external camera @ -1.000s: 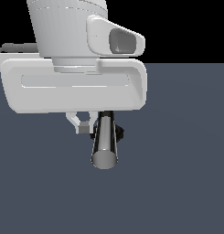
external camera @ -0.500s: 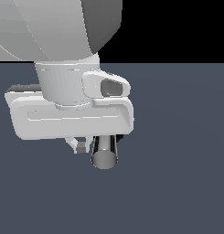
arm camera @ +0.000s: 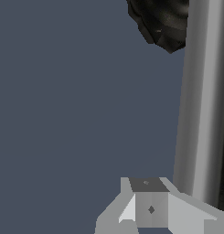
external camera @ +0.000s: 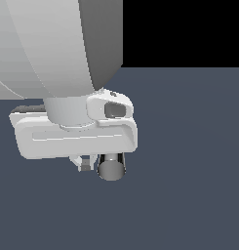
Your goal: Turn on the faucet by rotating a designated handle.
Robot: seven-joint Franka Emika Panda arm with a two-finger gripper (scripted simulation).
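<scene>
Arm fills the upper left of the exterior view, hand low over the dark blue-grey table [external camera: 189, 195]. Handle [external camera: 111, 167] pokes out from under the hand body, flat grey end toward the camera; rest of the faucet is hidden there. Wrist view: chrome handle runs as a long bar, black ribbed base [arm camera: 161, 23] at its far end. One of the fingers [arm camera: 150, 205] sits just beside the bar, contact unclear. Both fingers visible, closed together at the tips with nothing held between them.
</scene>
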